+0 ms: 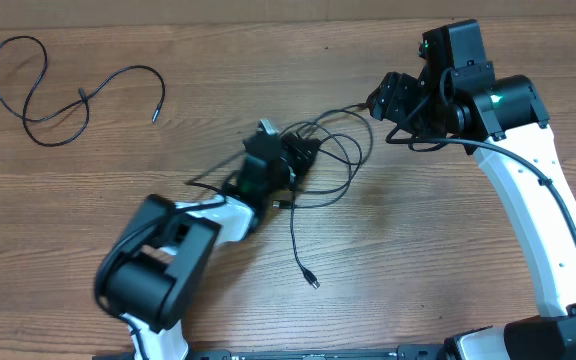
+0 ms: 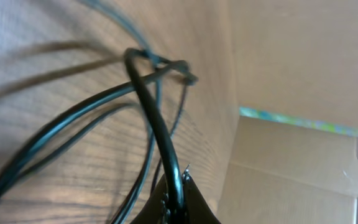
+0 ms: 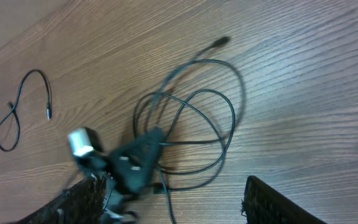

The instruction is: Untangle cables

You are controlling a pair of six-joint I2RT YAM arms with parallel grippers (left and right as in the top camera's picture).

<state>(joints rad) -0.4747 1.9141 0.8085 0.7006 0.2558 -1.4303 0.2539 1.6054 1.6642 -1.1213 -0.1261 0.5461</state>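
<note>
Pinching one thin black strand of the looped cables [image 2: 148, 109], left pincer [image 1: 303, 158] sits mid-tangle. Right pincer [image 1: 380, 100] spread, just beside the loops, above the woodgrain table [image 1: 418, 260].

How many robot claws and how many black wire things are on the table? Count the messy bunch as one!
Claws: 2 (left claw, right claw)
Tangled cable bunch: 1
Lone cable: 1
Total: 4
</note>
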